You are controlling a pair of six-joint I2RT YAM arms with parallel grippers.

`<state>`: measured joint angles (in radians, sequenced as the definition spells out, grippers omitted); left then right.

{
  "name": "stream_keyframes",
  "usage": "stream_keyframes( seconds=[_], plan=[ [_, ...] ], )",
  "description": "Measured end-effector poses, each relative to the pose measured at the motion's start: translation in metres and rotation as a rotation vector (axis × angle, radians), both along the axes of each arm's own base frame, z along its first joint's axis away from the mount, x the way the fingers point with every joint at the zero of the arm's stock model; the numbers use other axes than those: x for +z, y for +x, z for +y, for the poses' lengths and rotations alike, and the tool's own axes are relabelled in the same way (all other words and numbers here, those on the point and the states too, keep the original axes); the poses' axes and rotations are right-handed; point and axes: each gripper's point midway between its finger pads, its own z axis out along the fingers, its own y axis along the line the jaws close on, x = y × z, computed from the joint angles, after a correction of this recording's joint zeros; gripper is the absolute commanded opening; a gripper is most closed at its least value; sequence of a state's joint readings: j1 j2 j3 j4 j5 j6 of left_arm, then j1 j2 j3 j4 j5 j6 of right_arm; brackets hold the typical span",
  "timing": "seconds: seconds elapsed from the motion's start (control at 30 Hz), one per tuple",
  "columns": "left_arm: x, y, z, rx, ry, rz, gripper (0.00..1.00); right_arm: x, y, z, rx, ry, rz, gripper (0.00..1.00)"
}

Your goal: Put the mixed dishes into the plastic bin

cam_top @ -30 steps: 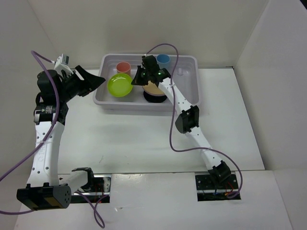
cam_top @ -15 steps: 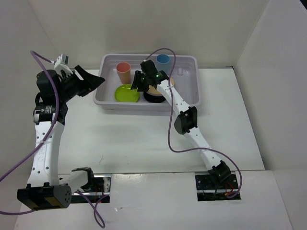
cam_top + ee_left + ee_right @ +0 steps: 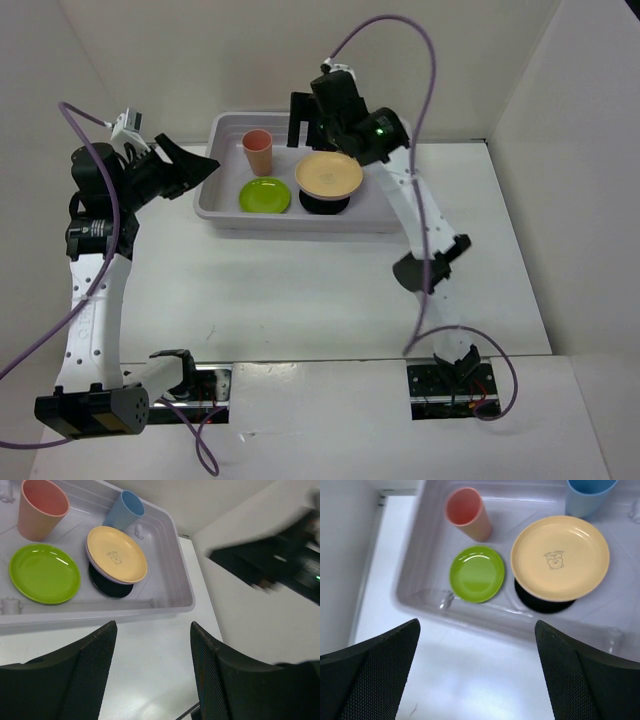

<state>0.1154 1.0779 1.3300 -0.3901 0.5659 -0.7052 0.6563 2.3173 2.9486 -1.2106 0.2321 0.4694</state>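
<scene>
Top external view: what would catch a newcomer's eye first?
The plastic bin at the far side of the table holds bright dishes: a pale orange plate stacked over a black plate, a lime green plate, a coral-red cup. The right gripper hangs open above it; the left gripper is open at its left end.

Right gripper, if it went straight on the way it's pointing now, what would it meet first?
Probably the lime green plate in the plastic bin, or the bin's near wall beside it; the open right gripper is above both, depth unclear.
</scene>
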Motion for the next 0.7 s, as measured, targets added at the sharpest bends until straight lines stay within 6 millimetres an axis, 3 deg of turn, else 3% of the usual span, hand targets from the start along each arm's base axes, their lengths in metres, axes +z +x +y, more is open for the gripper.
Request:
stream_keyframes(
  seconds=[0.07,0.1,0.17,0.2,0.27,0.37,0.5,0.57,0.63,0.7],
  plan=[
    [0.001,-0.001,-0.001,-0.005,0.0,-0.003,0.68,0.049,-0.043,-0.011,-0.009,0.005,-0.066,1.0],
    [0.001,-0.001,-0.001,-0.01,0.0,-0.004,0.68,0.065,-0.063,-0.016,-0.005,0.008,-0.084,1.0],
    [0.001,-0.002,-0.002,-0.018,-0.001,-0.004,0.68,0.083,-0.102,-0.031,-0.007,0.004,-0.097,1.0],
    [0.001,-0.002,-0.003,-0.019,-0.002,-0.004,0.68,0.081,-0.115,-0.042,-0.018,-0.011,-0.082,1.0],
    [0.002,-0.003,-0.003,-0.024,-0.002,-0.006,0.68,0.065,-0.14,-0.078,-0.063,-0.059,-0.045,1.0],
    [0.003,-0.005,-0.005,-0.034,-0.003,-0.012,0.68,0.023,-0.168,-0.122,-0.102,-0.102,0.01,1.0],
    [-0.002,-0.007,-0.005,-0.041,0.011,-0.015,0.71,-0.019,-0.192,-0.163,-0.135,-0.041,0.056,1.0],
    [-0.007,-0.007,-0.003,-0.036,0.029,-0.008,0.72,-0.036,-0.197,-0.176,-0.155,-0.014,0.061,1.0],
    [-0.012,-0.006,-0.001,-0.023,0.044,0.001,0.74,-0.057,-0.205,-0.175,-0.127,0.004,0.077,1.0],
    [-0.013,-0.005,0.001,-0.018,0.062,-0.002,0.83,-0.076,-0.21,-0.174,-0.107,0.008,0.108,1.0]
  ],
)
